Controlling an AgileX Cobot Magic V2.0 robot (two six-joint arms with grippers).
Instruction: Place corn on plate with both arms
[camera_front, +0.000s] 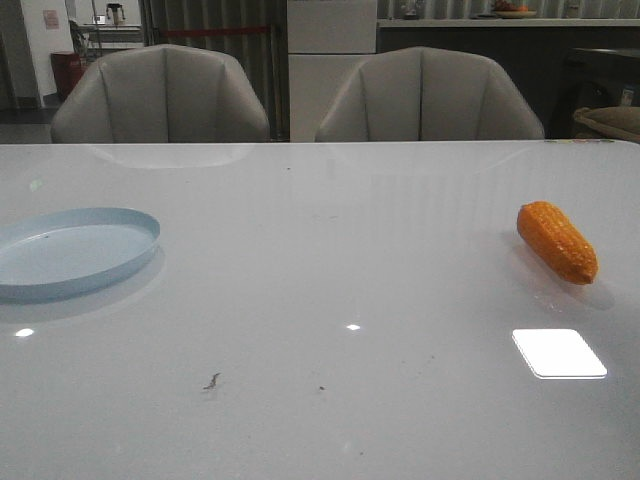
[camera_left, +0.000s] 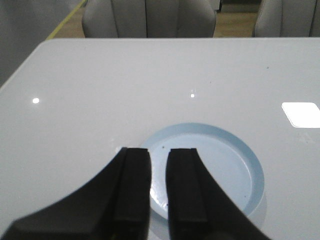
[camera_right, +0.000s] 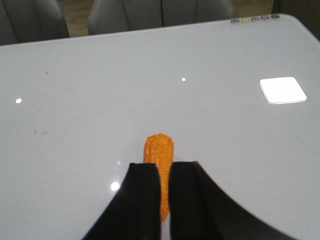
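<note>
Plate lies left, corn far right.

We see a dim, greyish scene lit from overhead, with the glossy table throwing back a blown-out rectangular glare patch and small pinpoint highlights, while the chairs mirror faintly along its far edge. Shadows are soft: a pale one sits under the plate and another just beside the corn. In both wrist views the black fingers read as flat dark shapes with almost no detail, and the pictures are slightly soft and grainy throughout
</note>
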